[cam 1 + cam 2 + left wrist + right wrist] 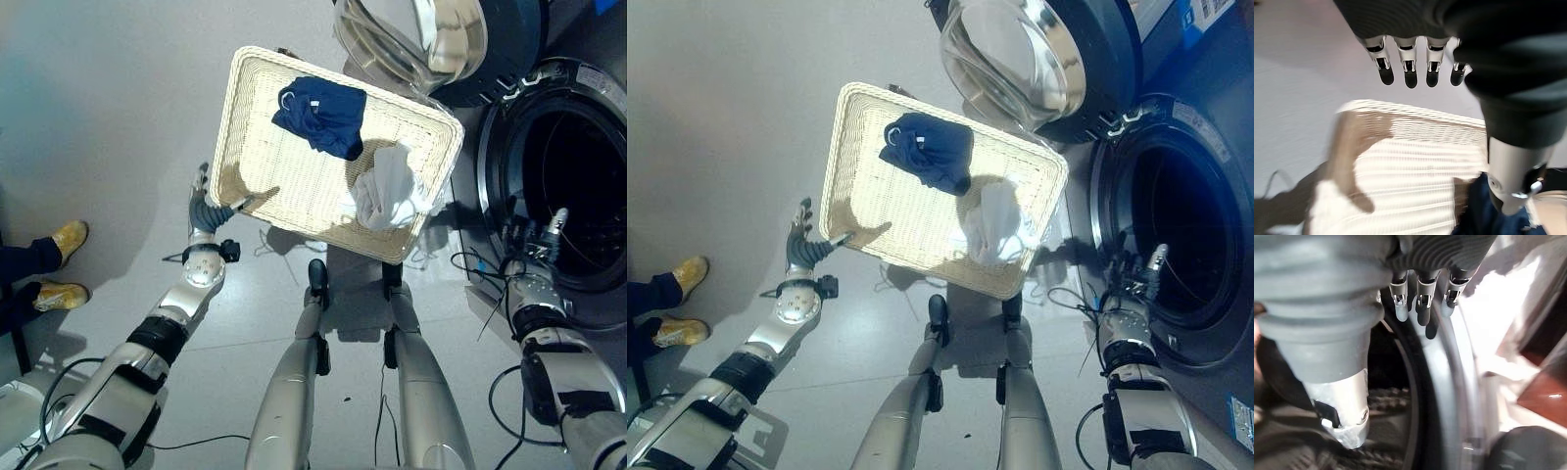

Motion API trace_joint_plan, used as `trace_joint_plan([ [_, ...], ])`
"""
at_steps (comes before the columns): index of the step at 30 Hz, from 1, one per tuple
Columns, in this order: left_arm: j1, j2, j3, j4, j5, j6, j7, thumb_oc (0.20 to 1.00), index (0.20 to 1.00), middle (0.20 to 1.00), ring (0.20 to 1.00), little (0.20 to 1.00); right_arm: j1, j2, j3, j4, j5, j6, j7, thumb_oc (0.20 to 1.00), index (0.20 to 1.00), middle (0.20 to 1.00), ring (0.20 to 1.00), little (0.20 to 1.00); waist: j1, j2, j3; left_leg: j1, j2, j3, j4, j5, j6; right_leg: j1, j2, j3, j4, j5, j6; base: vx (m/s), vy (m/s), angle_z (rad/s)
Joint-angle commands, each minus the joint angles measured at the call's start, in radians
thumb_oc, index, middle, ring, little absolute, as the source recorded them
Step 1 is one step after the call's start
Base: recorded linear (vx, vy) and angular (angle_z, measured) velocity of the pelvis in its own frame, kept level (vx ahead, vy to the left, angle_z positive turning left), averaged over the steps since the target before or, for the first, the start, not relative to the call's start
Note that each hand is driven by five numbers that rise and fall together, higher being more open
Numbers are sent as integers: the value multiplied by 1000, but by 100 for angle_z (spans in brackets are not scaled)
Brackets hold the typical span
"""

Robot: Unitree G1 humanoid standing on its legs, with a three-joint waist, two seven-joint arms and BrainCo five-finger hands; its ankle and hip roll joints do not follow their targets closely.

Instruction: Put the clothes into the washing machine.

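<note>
Clothes, a crumpled navy garment point(321, 113) and a white one point(390, 188), lie in a cream woven rectangular basket point(257, 166) beside the open-doored front-loading washing machine point(573, 186). Left hand point(204, 204) reaches, fingers straight, toward the basket's edge; right hand point(534, 238) hovers empty and relaxed at the drum mouth.
</note>
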Motion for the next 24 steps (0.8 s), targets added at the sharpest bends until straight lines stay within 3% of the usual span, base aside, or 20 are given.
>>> trace_joint_plan([
  [1, -25, 13, 61, 19, 62, 1, 53, 1000, 1000, 1000, 1000, 1000, 65, 1, 33, -20, -56, 3, 53, 1000, 1000, 1000, 1000, 1000, -23, -14, -20, -84, -68, 3, 161, -89, -11, -55, 41, -36, 176, -145, 31, 7, 103, 1],
  [3, -32, 13, 61, 20, 63, 6, 56, 1000, 1000, 1000, 1000, 1000, 68, 6, 36, -20, -63, 4, 54, 1000, 1000, 1000, 1000, 1000, -25, -15, -20, -86, -68, 4, 163, -90, -11, -58, 41, -34, 177, -144, 31, 0, 70, -1],
  [9, -213, -17, 44, 148, 54, 119, 32, 1000, 1000, 1000, 1000, 1000, 113, 94, 140, -32, -246, 36, 54, 1000, 1000, 1000, 1000, 1000, -78, -39, -20, -140, -69, 44, 274, -141, -6, -106, 41, 0, 205, -145, 27, 14, 140, -11],
  [14, -313, -22, 27, 228, 26, 172, 15, 1000, 1000, 1000, 1000, 1000, 144, 120, 213, -45, -298, 43, 95, 1000, 1000, 1000, 1000, 1000, -113, -58, -20, -175, -62, 76, 325, -163, -2, -144, 43, 18, 220, -139, 27, 0, 111, -9],
  [16, -381, -13, 4, 288, 39, 226, 18, 1000, 1000, 1000, 1000, 1000, 169, 127, 249, -60, -316, 47, 126, 1000, 1000, 1000, 1000, 1000, -141, -74, -20, -206, -55, 89, 366, -180, 0, -180, 44, 34, 236, -135, 28, -5, 110, -5],
  [23, -496, 8, -12, 413, 39, 260, 17, 1000, 1000, 1000, 1000, 1000, 210, 133, 316, -93, -374, 26, 150, 1000, 1000, 1000, 1000, 1000, -187, -103, -20, -266, -45, 119, 462, -233, 10, -251, 40, 63, 271, -132, 31, 10, 70, -10],
  [24, -495, 7, -19, 420, 44, 267, 17, 1000, 1000, 1000, 1000, 1000, 221, 134, 322, -94, -373, 27, 153, 1000, 1000, 1000, 1000, 1000, -185, -101, -20, -246, -41, 106, 471, -264, 6, -232, 47, 64, 280, -160, 36, 5, 22, -9],
])
